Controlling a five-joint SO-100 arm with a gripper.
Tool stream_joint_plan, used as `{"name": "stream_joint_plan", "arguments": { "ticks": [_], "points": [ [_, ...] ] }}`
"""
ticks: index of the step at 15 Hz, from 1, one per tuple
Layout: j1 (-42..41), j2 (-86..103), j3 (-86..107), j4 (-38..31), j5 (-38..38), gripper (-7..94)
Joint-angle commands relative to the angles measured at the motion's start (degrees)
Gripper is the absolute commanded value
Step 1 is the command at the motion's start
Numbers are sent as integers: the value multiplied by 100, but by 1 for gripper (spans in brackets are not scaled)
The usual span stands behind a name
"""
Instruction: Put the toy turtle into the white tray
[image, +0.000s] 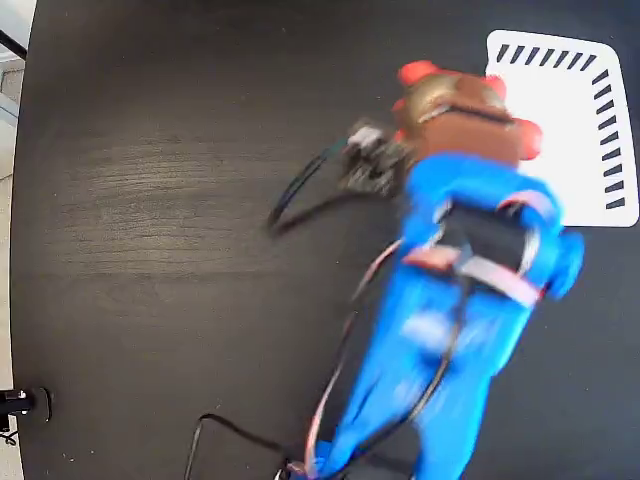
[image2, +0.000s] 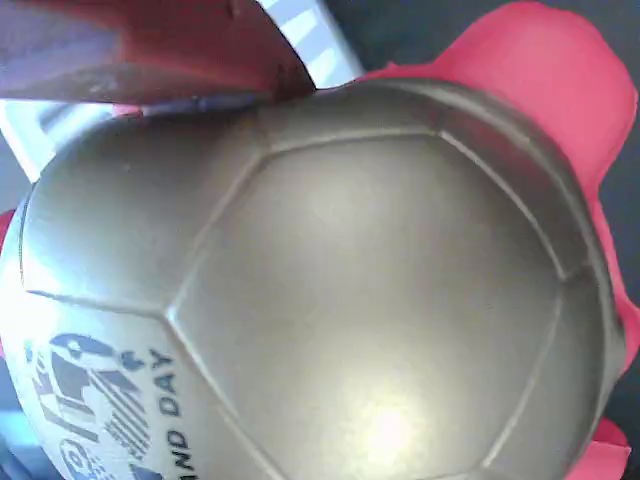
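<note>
The toy turtle hangs in my gripper just left of the white tray, over the black table. Red legs stick out at its upper left and lower right, and the brownish jaw covers part of the shell. The blue arm is motion-blurred. In the wrist view the silvery-gold shell fills almost the whole picture, with a dark printed label at the lower left. A dark red finger presses on its top. A strip of the white tray with slots shows behind. The gripper is shut on the turtle.
The black table ends at its left edge, where a small black clamp sits. Black cables loop left of the wrist, beside a small module. More wires trail along the arm toward the bottom edge.
</note>
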Motion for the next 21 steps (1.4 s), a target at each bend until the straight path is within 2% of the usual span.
{"name": "stream_joint_plan", "arguments": {
  "ticks": [1,7,16,18,20,21],
  "points": [
    [404,-457,-1494,-62,527,0],
    [1143,-1986,-3243,35,1494,0],
    [1485,-3920,-4605,-88,1538,1],
    [1450,-4087,-4641,-79,1529,12],
    [1415,-4219,-4614,-79,1503,39],
    [1415,-4271,-4597,-79,1485,45]
  ]
}}
